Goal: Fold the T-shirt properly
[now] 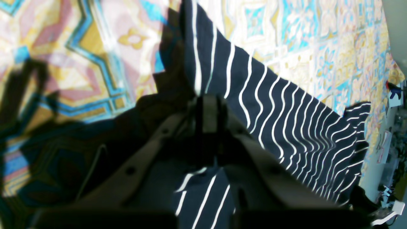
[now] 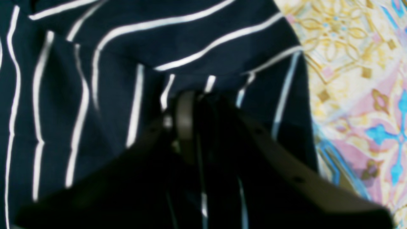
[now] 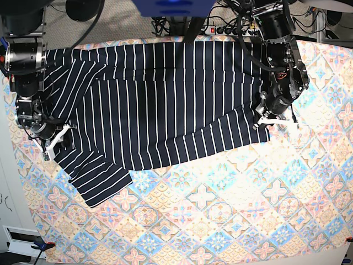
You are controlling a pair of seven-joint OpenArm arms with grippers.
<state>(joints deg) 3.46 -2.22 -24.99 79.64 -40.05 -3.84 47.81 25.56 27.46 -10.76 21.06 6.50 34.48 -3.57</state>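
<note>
The tablecloth (image 3: 220, 210) filled most of the scene, pastel tiles running all over it, with the near half of it bare. Across the far half lay the T-shirt (image 3: 160, 99), navy with thin white stripes, spread wide between my two arms but far from tidy: one sleeve (image 3: 99, 185) trailed out toward the near corner on the side of my right arm, and the hem on the other side rose at a slant instead of lying square. I judged the folding barely begun, since no clean fold line showed anywhere, the body was open in a single loose layer, and both sleeves and the lengthwise folds were all left to do. My left gripper (image 1: 208, 105) was pinched tight on the shirt's edge, and in the wrist view the striped cloth ran up from between the jaws and fell away in ripples, lifted clear of the tiles below. My right gripper (image 2: 197, 105) sat pressed into the fabric near the far sleeve, with its jaws drawn narrow and striped cloth bunched at the tips; they were still closing on the shirt, though the dark blur there kept me from being certain how much cloth lay between them.
</note>
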